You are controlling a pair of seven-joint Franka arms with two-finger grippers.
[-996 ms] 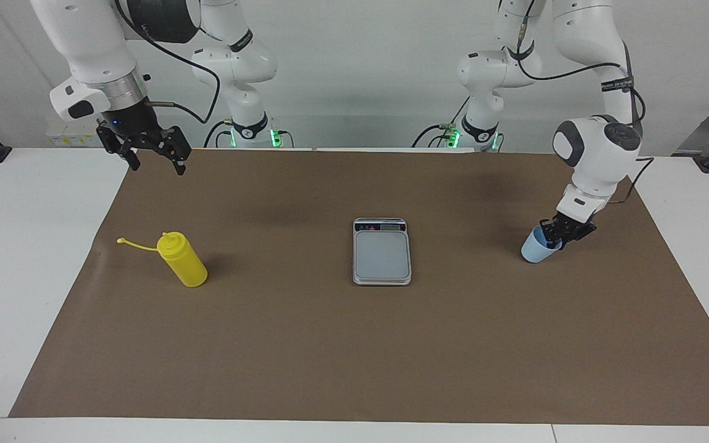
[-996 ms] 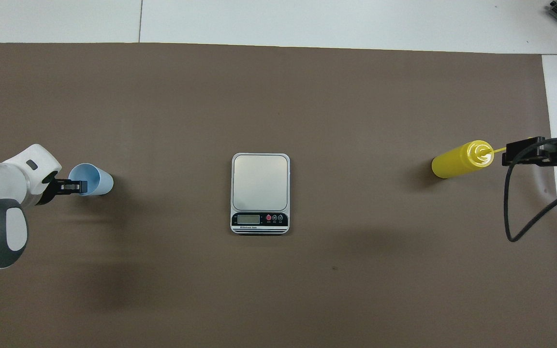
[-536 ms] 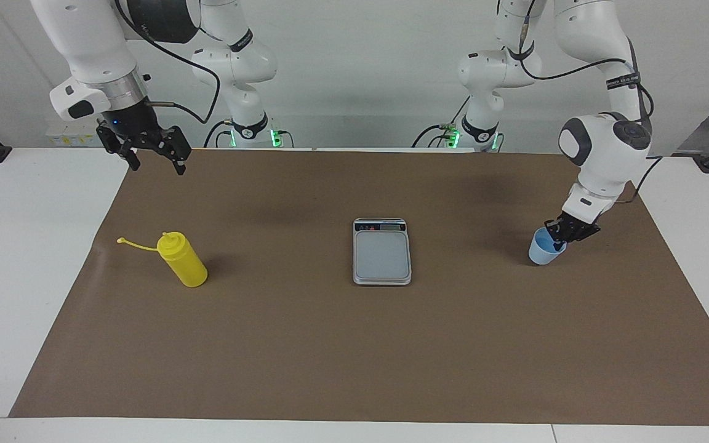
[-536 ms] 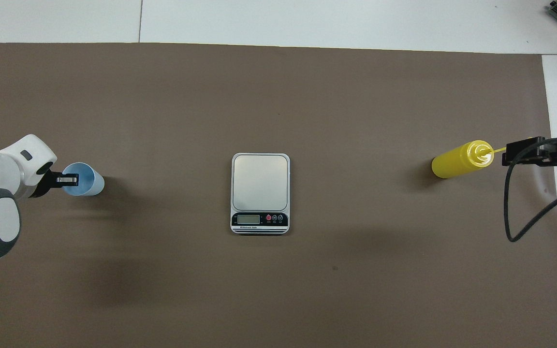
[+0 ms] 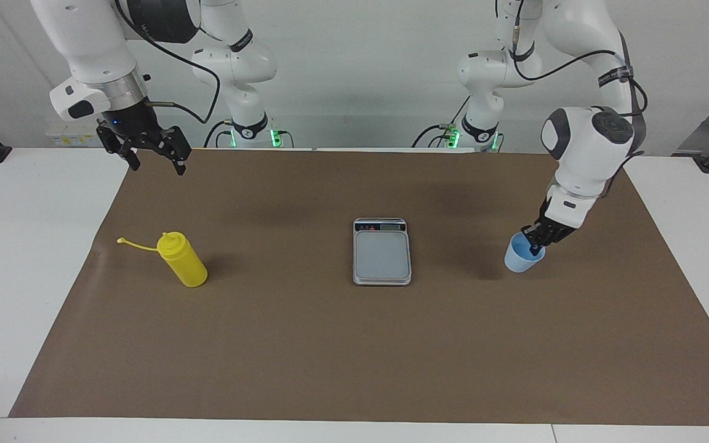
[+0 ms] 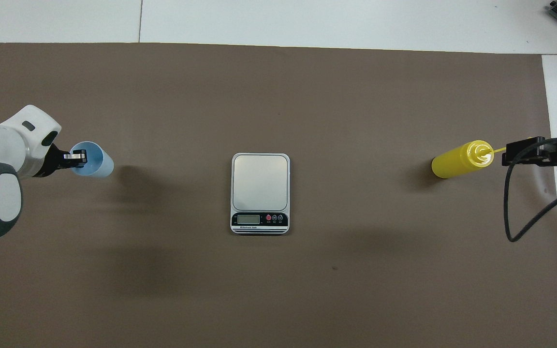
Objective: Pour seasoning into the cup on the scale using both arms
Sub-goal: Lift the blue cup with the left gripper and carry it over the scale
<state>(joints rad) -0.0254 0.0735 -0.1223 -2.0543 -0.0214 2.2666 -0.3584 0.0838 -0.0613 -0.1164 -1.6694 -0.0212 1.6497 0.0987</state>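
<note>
Brown paper mat (image 5: 354, 344) covers most of a white tabletop (image 5: 16, 258), with two white robot arms rising at the robots' edge. At the middle of the mat lies a small silver digital kitchen scale (image 5: 382, 255), its weighing plate bare and its dark display strip on the edge nearer the robots.

Toward the left arm's end of the tabletop, the left tool (image 5: 535, 245) reaches down to a small light blue plastic cup (image 5: 522, 256). Its fingertips are pinched together on the cup's rim, one finger dipping inside the mouth, so the tool is closed and has hold of the cup. The cup leans slightly, open mouth up, over the mat beside the scale but well apart from it. In the overhead view the same tool (image 6: 78, 156) grips the rim edge of the cup (image 6: 95, 163) on the side away from the scale (image 6: 260, 188).

Toward the right arm's end stands the yellow squeeze bottle of seasoning (image 5: 183, 261), upright on the mat, ribbed cap on top and its thin yellow strap (image 5: 133, 245) trailing out away from the scale. The right tool (image 5: 156, 161) waits high in the air over the mat's corner, fingers spread wide apart and holding nothing.
</note>
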